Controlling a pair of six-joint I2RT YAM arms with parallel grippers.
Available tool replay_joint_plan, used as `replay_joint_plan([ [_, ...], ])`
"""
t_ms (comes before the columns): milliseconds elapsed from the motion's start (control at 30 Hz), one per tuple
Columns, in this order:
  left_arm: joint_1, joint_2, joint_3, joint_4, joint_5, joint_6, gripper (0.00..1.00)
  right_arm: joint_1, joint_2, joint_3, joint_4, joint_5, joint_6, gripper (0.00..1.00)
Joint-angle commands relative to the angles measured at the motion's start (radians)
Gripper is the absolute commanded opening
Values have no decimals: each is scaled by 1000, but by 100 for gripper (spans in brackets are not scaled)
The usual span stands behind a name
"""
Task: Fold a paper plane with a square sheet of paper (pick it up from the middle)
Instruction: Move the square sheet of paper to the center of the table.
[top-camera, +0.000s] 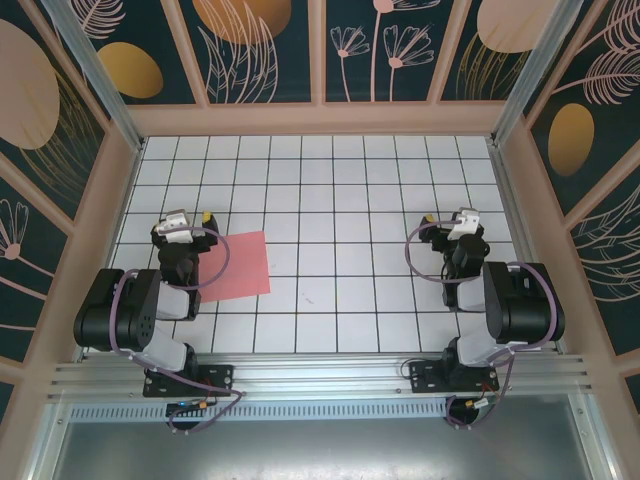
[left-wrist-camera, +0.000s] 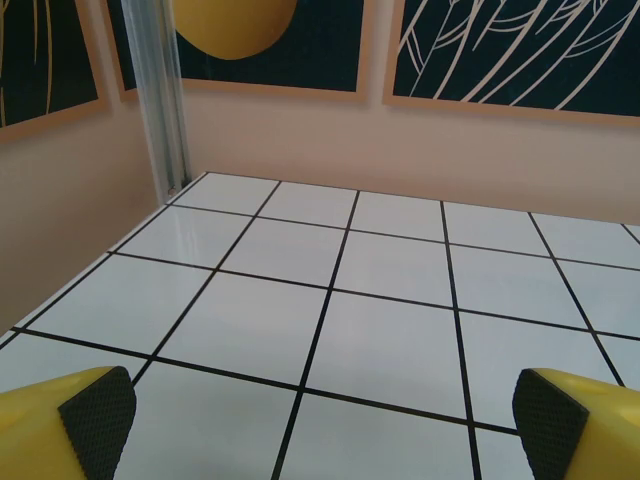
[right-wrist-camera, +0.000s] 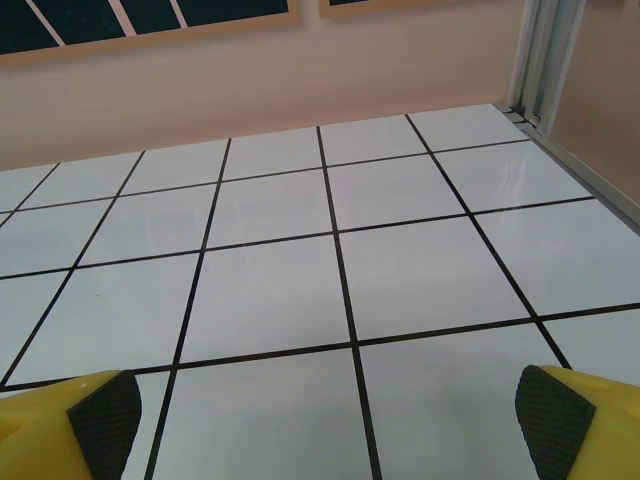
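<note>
The square sheet of paper (top-camera: 240, 264) is salmon pink and lies flat and unfolded on the white grid table, left of centre. Its left edge runs under the left arm's wrist. My left gripper (top-camera: 184, 219) sits just beyond the sheet's far left corner and points toward the back wall. It is open, and in the left wrist view the left gripper (left-wrist-camera: 325, 425) has only bare tiles between its pads (left-wrist-camera: 98, 412). My right gripper (top-camera: 450, 217) is on the right side of the table, far from the sheet. The right gripper (right-wrist-camera: 330, 425) is open over bare tiles between its pads (right-wrist-camera: 555, 425).
The white grid table (top-camera: 330, 200) is boxed in by low peach walls with dark floral panels. An aluminium post (left-wrist-camera: 160, 95) stands in the far left corner and another post (right-wrist-camera: 540, 55) in the far right corner. Both arm bases sit at the near edge.
</note>
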Motion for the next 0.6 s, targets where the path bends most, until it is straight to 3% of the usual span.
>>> replay_joint_plan([
  [0, 9, -2, 14, 15, 14, 8, 99, -7, 6, 9, 46, -16, 8, 99],
  [567, 9, 1, 12, 20, -6, 3, 98, -7, 6, 9, 46, -16, 9, 99],
])
